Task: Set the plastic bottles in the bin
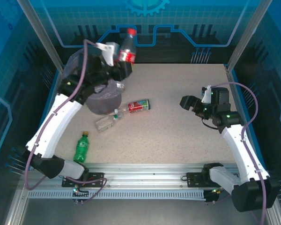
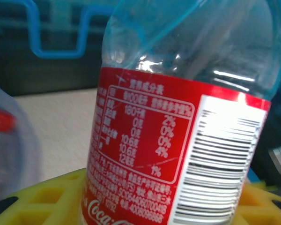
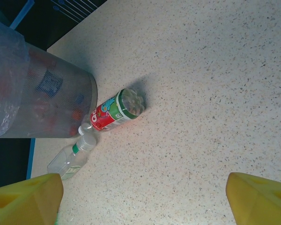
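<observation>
A clear plastic bottle with a red label and red cap is held up in the air, to the right of the bin, with my left gripper shut on it. In the left wrist view the same bottle stands between the yellow fingers. On the table lie a red-and-green labelled bottle, a clear bottle and a green bottle. My right gripper hovers open over bare table at the right, nothing between its fingers.
The grey bin is lined with a translucent bag and holds red-capped bottles. Frame posts and blue walls ring the table. The two bottles nearest the bin lie right by its base. Bare tabletop lies between the arms.
</observation>
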